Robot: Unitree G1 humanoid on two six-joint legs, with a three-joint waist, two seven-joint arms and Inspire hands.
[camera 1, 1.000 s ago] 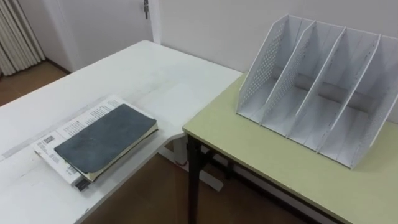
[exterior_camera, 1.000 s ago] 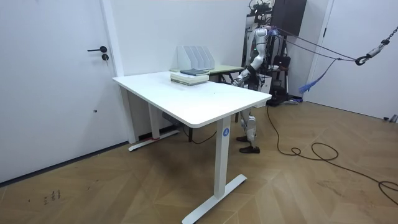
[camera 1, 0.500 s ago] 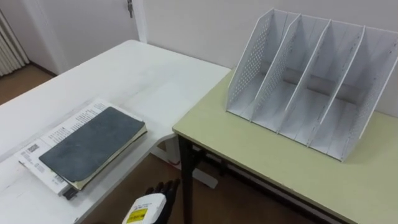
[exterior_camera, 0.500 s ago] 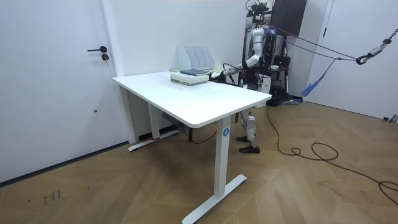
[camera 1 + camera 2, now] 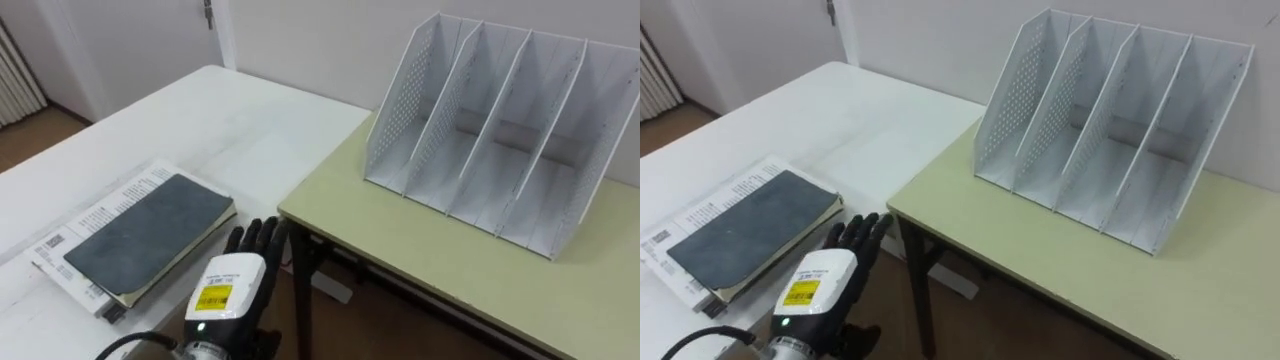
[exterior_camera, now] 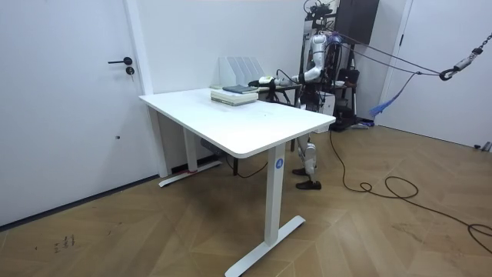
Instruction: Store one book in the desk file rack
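Since the dark grey, flat-covered book point(image 5: 150, 232) lies untouched on a white printed volume point(image 5: 115, 195) at the near left of the white desk point(image 5: 230, 120), the step in hand looks like the reach for it, with nothing yet stored. The left robot hand point(image 5: 232, 285) hovers just right of the book, back upward, its dark fingers point(image 5: 252, 237) loosely spread, pointing far and holding nothing. Next it likely needs to shift left, close on the book's edge, then carry it right to the white perforated file rack point(image 5: 405, 100), standing empty at the far right on the pale green desk point(image 5: 420, 250).
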